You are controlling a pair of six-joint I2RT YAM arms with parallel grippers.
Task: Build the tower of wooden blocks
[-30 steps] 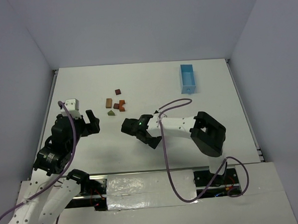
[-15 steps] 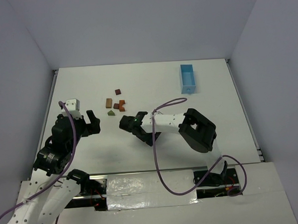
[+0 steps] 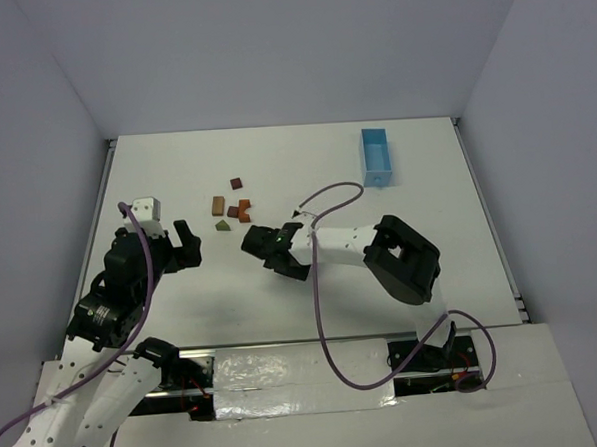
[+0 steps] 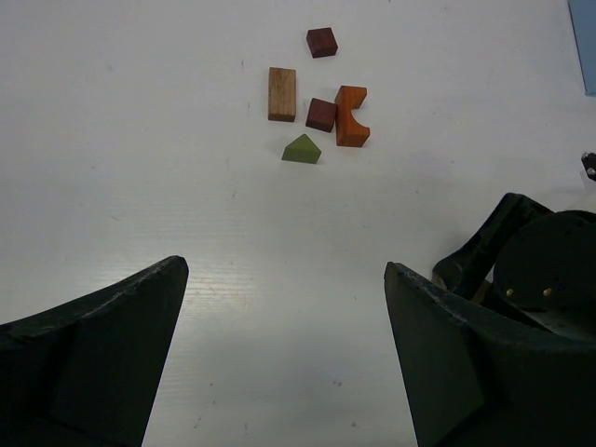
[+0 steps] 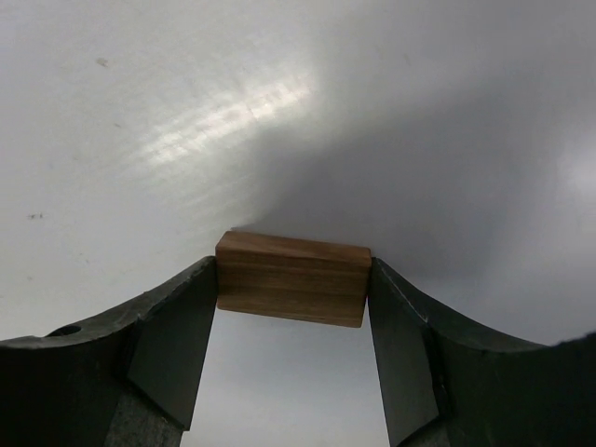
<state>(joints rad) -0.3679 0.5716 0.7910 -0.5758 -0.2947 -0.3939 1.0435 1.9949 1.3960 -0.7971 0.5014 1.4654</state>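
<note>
From overhead, my right gripper's (image 5: 293, 296) own body hides what it holds. The right wrist view shows its 2 fingers clamped on the ends of 1 brown block (image 5: 293, 272), and I cannot tell whether it touches the white table (image 5: 140, 93). My left gripper (image 4: 284, 272) hangs with its jaws wide apart. Beyond it, 5 pieces lie loose and unstacked: 1 tan rectangle (image 4: 282, 94), 1 far dark-red cube (image 4: 321, 42), 1 near dark-red cube (image 4: 321, 114) just beside 1 orange arch (image 4: 351, 115), and 1 green triangle (image 4: 302, 149). The blue tray (image 4: 589, 42) is cut off at the frame edge.
</note>
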